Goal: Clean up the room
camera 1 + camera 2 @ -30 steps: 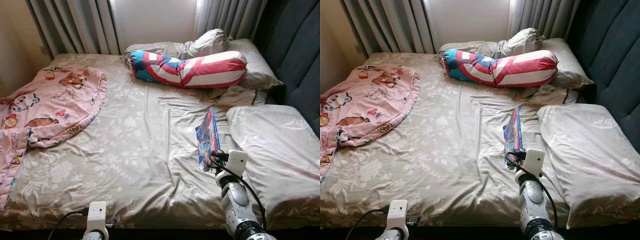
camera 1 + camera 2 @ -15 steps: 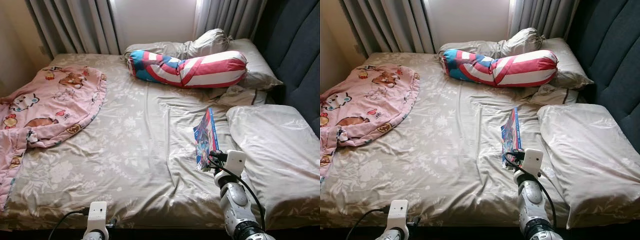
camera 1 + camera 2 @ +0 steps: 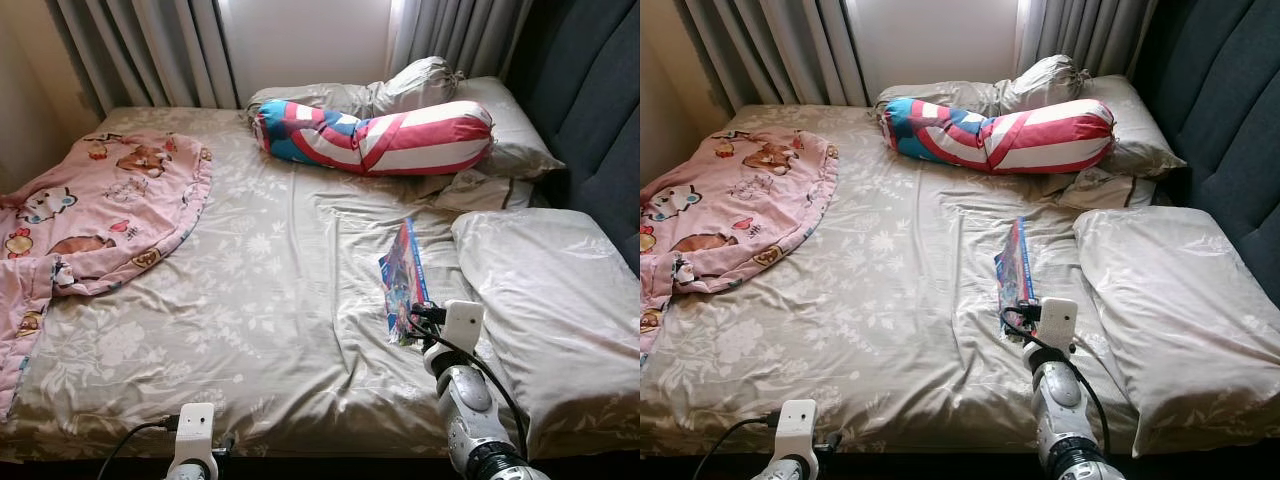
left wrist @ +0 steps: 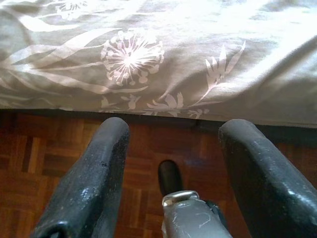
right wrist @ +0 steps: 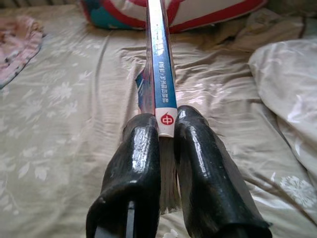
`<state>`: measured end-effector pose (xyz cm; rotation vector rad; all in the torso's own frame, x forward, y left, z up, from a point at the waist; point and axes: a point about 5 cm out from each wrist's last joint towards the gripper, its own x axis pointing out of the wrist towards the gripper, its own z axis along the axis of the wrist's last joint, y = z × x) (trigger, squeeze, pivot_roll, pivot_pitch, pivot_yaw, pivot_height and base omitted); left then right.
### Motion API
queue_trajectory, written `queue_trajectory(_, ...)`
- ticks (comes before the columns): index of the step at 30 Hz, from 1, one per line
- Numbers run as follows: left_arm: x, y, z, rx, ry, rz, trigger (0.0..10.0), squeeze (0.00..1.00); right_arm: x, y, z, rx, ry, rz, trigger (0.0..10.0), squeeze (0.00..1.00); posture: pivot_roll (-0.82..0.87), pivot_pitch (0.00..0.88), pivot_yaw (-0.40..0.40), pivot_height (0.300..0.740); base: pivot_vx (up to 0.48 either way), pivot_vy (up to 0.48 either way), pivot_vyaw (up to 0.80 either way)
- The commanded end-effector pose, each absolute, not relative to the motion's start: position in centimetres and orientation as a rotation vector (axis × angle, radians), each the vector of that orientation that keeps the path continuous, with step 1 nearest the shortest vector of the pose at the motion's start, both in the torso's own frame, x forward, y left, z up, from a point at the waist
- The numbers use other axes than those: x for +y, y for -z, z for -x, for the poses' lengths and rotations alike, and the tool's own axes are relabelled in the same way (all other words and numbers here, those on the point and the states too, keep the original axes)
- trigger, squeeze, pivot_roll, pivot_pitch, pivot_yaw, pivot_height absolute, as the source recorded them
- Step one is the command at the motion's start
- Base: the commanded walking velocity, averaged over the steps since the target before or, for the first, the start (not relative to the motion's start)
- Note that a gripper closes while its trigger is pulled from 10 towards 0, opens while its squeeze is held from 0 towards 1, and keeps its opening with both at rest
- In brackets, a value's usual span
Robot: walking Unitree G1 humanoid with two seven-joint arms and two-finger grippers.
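My right hand (image 5: 166,144) clamped on book (image 3: 402,280), gripping spine end; book stands on edge over bed (image 3: 260,290), stretching away from hand toward striped bolster (image 3: 380,135). Versus a second ago, book tipped more upright and still on sheet: no lift yet, grasp looks secure. Pillow (image 3: 555,300) just beside hand. My left hand (image 4: 171,173) spread wide, idle at bed edge over floor (image 4: 44,153).
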<state>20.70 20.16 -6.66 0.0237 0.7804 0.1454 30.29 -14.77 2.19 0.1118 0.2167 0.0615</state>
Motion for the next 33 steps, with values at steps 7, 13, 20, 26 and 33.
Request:
queue_trajectory(7, 20.36, 6.71, -20.56, 0.781, -0.167, -0.013, 10.0, 0.00, -14.30, -2.83, -30.71, 0.186, -0.104, -0.088, 10.0, 0.00, -0.11, 0.033, -0.021, 0.740, 0.000, 0.000, 0.00)
queue_trajectory(13, 20.29, 6.70, -20.58, 0.781, -0.163, -0.013, 10.0, 0.00, -14.40, -2.74, -30.71, 0.197, -0.093, -0.096, 10.0, 0.00, -0.11, 0.031, -0.021, 0.740, 0.000, 0.000, 0.00)
queue_trajectory(20, 20.23, 6.69, -20.62, 0.782, -0.154, -0.028, 10.0, 0.00, -14.36, -2.69, -30.74, 0.207, -0.096, -0.093, 10.0, 0.00, -0.11, 0.027, -0.021, 0.740, 0.000, 0.000, -0.56)
queue_trajectory(26, 20.16, 6.67, -20.66, 0.781, -0.149, -0.035, 10.0, 0.00, -14.35, -2.67, -30.75, 0.209, -0.096, -0.090, 10.0, 0.00, -0.11, 0.022, -0.020, 0.740, 0.000, -0.347, -0.79)
queue_trajectory(33, 20.09, 6.66, -20.69, 0.778, -0.150, -0.031, 10.0, 0.00, -14.46, -2.83, -30.78, 0.194, -0.091, -0.094, 10.0, 0.00, -0.11, 0.021, -0.021, 0.740, 0.000, 0.000, -0.28)
